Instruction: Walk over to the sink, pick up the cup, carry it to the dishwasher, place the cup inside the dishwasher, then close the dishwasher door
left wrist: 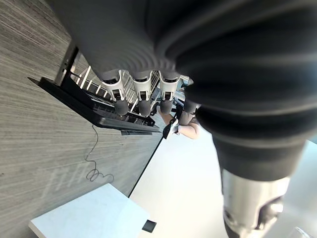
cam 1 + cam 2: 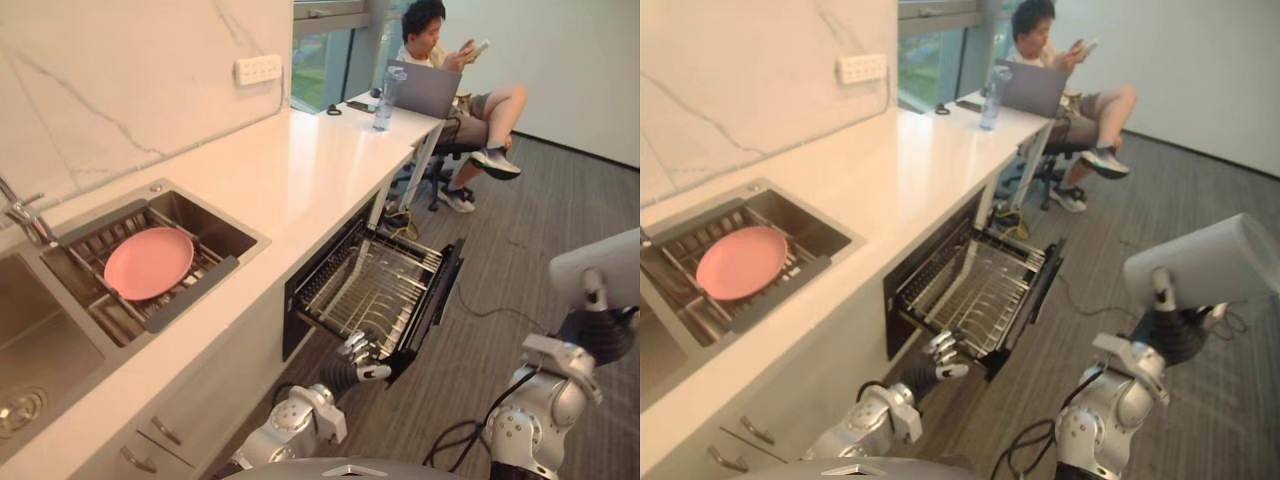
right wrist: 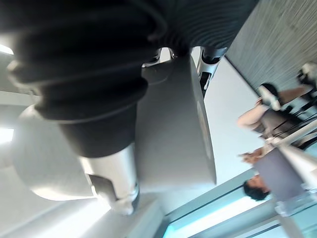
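A pale grey cup point(image 2: 1210, 262) is held up at the right, tilted on its side, with my right hand point(image 2: 1175, 330) curled round it from below; in the right wrist view the cup point(image 3: 173, 124) lies against the palm. The dishwasher point(image 2: 375, 285) stands open under the counter, its wire rack pulled out over the lowered door point(image 2: 443, 285). My left hand point(image 2: 358, 358) hovers just in front of the rack's near corner, fingers point(image 1: 141, 94) relaxed and holding nothing.
A sink point(image 2: 30, 340) with a tap lies at the left, beside a drain rack bearing a pink plate point(image 2: 148, 262). At the counter's far end a person point(image 2: 455, 90) sits on a chair with a laptop point(image 2: 425, 88) and a bottle point(image 2: 385, 100). Wood-look floor point(image 2: 540, 220) stretches to the right.
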Available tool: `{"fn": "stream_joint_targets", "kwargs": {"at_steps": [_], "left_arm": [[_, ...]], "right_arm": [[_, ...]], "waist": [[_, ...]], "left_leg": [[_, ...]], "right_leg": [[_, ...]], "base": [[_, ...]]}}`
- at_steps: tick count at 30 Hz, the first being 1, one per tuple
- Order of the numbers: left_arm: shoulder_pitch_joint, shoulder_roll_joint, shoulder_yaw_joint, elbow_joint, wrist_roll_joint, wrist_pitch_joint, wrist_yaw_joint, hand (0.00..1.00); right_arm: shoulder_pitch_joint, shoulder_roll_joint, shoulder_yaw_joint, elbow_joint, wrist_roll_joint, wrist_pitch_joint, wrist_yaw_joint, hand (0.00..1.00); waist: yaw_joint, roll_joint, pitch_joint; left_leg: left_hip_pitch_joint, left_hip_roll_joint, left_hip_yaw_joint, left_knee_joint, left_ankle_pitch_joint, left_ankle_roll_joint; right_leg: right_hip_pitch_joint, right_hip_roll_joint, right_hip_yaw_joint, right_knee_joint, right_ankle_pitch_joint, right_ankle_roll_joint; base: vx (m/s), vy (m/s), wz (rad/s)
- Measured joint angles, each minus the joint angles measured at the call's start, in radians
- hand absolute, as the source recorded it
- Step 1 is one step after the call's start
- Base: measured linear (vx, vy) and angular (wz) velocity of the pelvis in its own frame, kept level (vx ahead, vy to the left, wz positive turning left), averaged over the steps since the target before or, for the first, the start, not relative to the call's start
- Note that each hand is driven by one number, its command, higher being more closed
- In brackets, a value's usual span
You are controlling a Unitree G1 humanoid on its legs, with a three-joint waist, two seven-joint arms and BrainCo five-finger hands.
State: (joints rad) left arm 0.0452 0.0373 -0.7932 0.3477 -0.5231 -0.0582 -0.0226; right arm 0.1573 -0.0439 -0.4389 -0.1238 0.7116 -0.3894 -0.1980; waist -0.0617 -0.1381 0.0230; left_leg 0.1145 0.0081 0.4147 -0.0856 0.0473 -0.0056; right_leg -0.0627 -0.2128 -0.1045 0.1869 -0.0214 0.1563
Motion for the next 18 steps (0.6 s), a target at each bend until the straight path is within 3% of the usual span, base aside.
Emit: {"fn": "stream_joint_targets", "kwargs": {"at_steps": [2, 3, 4, 5, 6, 7, 9, 11, 12, 13, 14, 17, 18], "left_arm": [[0.012, 0.005, 0.025, 0.049, 0.060, 0.014, 0.003, 0.00], [0.019, 0.006, 0.070, 0.099, 0.096, 0.018, 0.007, 0.00], [0.031, 0.011, 0.131, 0.148, 0.139, 0.016, 0.022, 0.00], [0.041, 0.018, 0.167, 0.171, 0.165, 0.012, 0.034, 0.00], [0.058, 0.045, 0.235, 0.204, 0.218, 0.005, 0.063, 0.00], [0.072, 0.070, 0.295, 0.226, 0.251, -0.002, 0.096, 0.00], [0.097, 0.093, 0.449, 0.319, 0.288, -0.012, 0.190, 0.00], [0.111, 0.075, 0.571, 0.373, 0.311, -0.038, 0.273, 0.00], [0.101, 0.050, 0.647, 0.404, 0.315, -0.059, 0.317, 0.00], [0.106, 0.029, 0.698, 0.418, 0.332, -0.086, 0.347, 0.00], [0.126, 0.020, 0.737, 0.420, 0.348, -0.100, 0.371, 0.00], [0.206, 0.034, 0.800, 0.421, 0.398, -0.108, 0.408, 0.00], [0.223, 0.038, 0.808, 0.423, 0.408, -0.108, 0.412, 0.00]], "right_arm": [[0.004, 0.002, -0.006, 0.062, 0.008, 0.010, 0.031, 1.00], [0.004, 0.003, -0.007, 0.096, 0.009, 0.017, 0.050, 1.00], [0.004, 0.004, -0.010, 0.123, 0.008, 0.023, 0.065, 1.00], [0.003, 0.003, -0.011, 0.137, 0.008, 0.023, 0.074, 1.00], [-0.006, 0.001, -0.011, 0.168, 0.008, 0.024, 0.089, 1.00], [-0.023, 0.000, -0.008, 0.196, 0.007, 0.028, 0.093, 1.00], [-0.083, -0.010, 0.012, 0.283, 0.006, 0.054, 0.100, 1.00], [-0.140, -0.037, 0.041, 0.359, -0.004, 0.075, 0.077, 1.00], [-0.175, -0.066, 0.053, 0.412, -0.024, 0.100, 0.058, 1.00], [-0.178, -0.088, 0.057, 0.441, -0.048, 0.119, 0.033, 1.00], [-0.176, -0.109, 0.057, 0.473, -0.068, 0.138, 0.006, 1.00], [-0.177, -0.154, 0.051, 0.556, -0.091, 0.173, -0.057, 1.00], [-0.177, -0.162, 0.051, 0.575, -0.091, 0.176, -0.070, 1.00]], "waist": [[0.007, -0.009, 0.009], [0.021, 0.022, 0.021], [0.035, 0.041, 0.037], [0.040, 0.048, 0.038], [0.051, 0.042, 0.036], [0.065, 0.010, 0.034], [0.102, -0.033, 0.022], [0.105, -0.029, 0.026], [0.110, -0.002, 0.040], [0.112, 0.047, 0.063], [0.115, 0.080, 0.071], [0.118, 0.139, 0.072], [0.118, 0.139, 0.072]], "left_leg": [[-0.011, 0.013, -0.037, 0.000, 0.002, 0.000], [-0.014, 0.052, -0.064, 0.000, 0.004, -0.003], [-0.021, 0.102, -0.093, 0.001, 0.010, -0.013], [-0.032, 0.123, -0.112, 0.001, 0.014, -0.021], [-0.046, 0.149, -0.149, 0.001, 0.024, -0.042], [-0.052, 0.157, -0.167, 0.001, 0.038, -0.062], [-0.066, 0.173, -0.181, 0.007, 0.067, -0.101], [-0.091, 0.171, -0.201, 0.007, 0.083, -0.115], [-0.095, 0.178, -0.220, 0.006, 0.093, -0.123], [-0.102, 0.188, -0.232, 0.002, 0.098, -0.130], [-0.117, 0.196, -0.248, 0.001, 0.101, -0.137], [-0.141, 0.210, -0.274, 0.001, 0.110, -0.145], [-0.145, 0.211, -0.279, 0.001, 0.110, -0.146]], "right_leg": [[0.014, -0.002, -0.022, 0.000, 0.027, -0.008], [0.010, 0.029, -0.024, 0.025, 0.058, -0.038], [-0.004, 0.055, -0.042, 0.082, 0.029, -0.104], [-0.006, 0.061, -0.053, 0.102, 0.014, -0.113], [-0.003, 0.063, -0.079, 0.105, 0.028, -0.088], [0.009, 0.055, -0.092, 0.072, 0.088, -0.070], [0.074, 0.071, -0.131, -0.051, 0.072, -0.027], [0.120, 0.079, -0.180, -0.150, 0.035, -0.032], [0.135, 0.092, -0.195, -0.167, 0.028, -0.039], [0.138, 0.102, -0.221, -0.163, 0.018, -0.046], [0.134, 0.112, -0.240, -0.162, 0.007, -0.049], [0.132, 0.128, -0.270, -0.163, 0.003, -0.055], [0.132, 0.129, -0.278, -0.164, 0.001, -0.056]], "base": [[0.01, -0.064, 0.43], [0.02, -0.090, 0.59], [0.02, -0.062, 0.66], [0.06, -0.032, 0.85], [0.07, -0.059, 0.71], [0.09, -0.118, 0.61], [0.13, -0.222, 0.20], [0.09, -0.224, 0.24], [0.02, -0.178, 0.45], [0.02, -0.177, 0.49], [0.02, -0.112, 0.42], [0.09, -0.077, 0.25], [0.10, -0.055, 0.28]]}}
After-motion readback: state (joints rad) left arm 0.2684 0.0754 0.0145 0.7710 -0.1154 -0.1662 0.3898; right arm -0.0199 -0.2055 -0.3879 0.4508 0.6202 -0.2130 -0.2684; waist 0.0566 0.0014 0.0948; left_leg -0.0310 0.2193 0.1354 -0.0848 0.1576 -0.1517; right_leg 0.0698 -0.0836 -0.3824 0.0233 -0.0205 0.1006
